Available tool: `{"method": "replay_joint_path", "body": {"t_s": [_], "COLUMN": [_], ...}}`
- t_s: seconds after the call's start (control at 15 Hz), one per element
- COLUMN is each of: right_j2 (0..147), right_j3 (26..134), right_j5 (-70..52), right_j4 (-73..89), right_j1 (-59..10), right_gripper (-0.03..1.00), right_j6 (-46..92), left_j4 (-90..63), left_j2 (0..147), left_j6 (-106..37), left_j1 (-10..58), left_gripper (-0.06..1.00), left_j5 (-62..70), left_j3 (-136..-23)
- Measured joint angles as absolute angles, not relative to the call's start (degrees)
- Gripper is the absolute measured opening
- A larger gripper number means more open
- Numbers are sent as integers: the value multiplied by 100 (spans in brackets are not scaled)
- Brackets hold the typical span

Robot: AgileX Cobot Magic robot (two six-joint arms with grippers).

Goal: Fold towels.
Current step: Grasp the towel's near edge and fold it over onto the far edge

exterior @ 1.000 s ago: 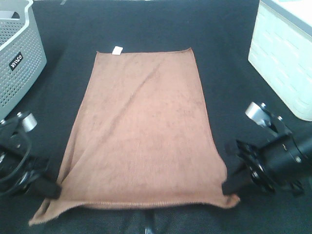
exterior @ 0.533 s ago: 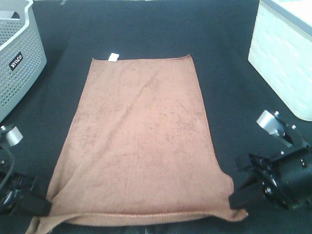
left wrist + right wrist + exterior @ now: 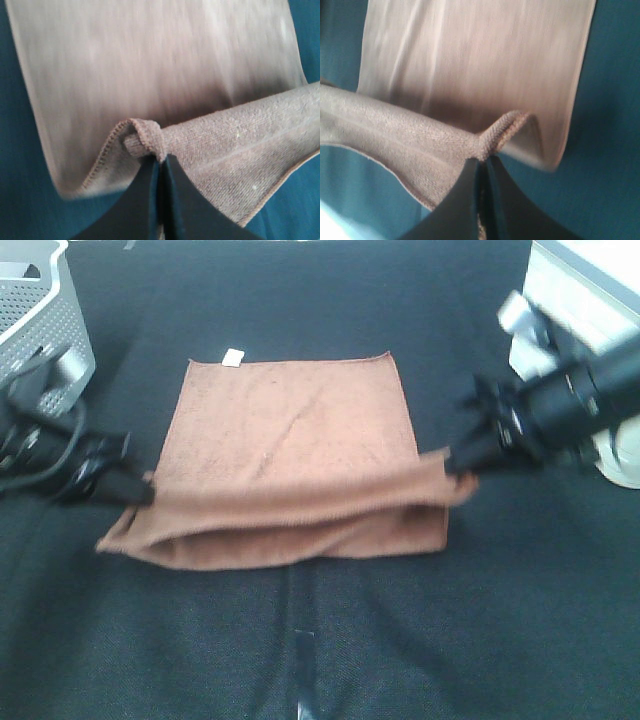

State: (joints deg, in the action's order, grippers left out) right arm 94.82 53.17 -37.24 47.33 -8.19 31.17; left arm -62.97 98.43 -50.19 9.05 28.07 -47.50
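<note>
The reddish-brown towel (image 3: 290, 430) lies on the black table, its near hem lifted and carried over the flat far half, forming a loose fold. A small white tag (image 3: 234, 358) sits at its far left corner. My left gripper (image 3: 143, 492) is shut on the towel's near left corner, seen pinched in the left wrist view at the towel (image 3: 150, 142). My right gripper (image 3: 456, 462) is shut on the near right corner, bunched at its black fingertips as the towel (image 3: 492, 135) in the right wrist view. The raised hem sags between the two grippers.
A grey perforated basket (image 3: 40, 320) stands at the far left. A white bin (image 3: 575, 330) stands at the far right, close behind my right arm. Black table cloth (image 3: 320, 640) spreads in front of the towel.
Both grippers have lifted the towel's near corners and carried them away from the front edge, towards the far hem. The near half now arches over the far half.
</note>
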Motion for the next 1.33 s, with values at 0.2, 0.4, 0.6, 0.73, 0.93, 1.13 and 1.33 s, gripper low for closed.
{"method": "replay_joint_path", "body": {"t_s": [0.2,0.4,0.6,0.73,0.93,1.13,1.33], "right_j2": [10336,11494,12450,12765,13768,14490,15086], "right_j3": [6818,8451,9815,10239,11751,12783,13310], "right_j5": [-3930,-4120,-4194,-4200,-4211,-4034,-3461], "right_j4": [4034,3810,3770,3747,3472,3168,3105], "right_j1": [-819,-819,-819,-819,-819,-819,-819], "right_gripper": [0,0,0,0,0,0,0], "right_j6": [2561,2292,2183,2172,2172,2172,2172], "left_j4": [-5861,-4876,-4108,-3930,-3655,-3587,-3581], "left_j2": [10520,11310,12044,12296,13172,13866,14530], "left_j6": [-4727,-3971,-3289,-3163,-3094,-3094,-3094], "left_j1": [905,905,905,905,905,905,922], "left_gripper": [0,0,0,0,0,0,0], "left_j5": [2802,2813,2825,2825,2584,1994,1112], "left_j3": [-5850,-7431,-8686,-9104,-10353,-11121,-11660]}}
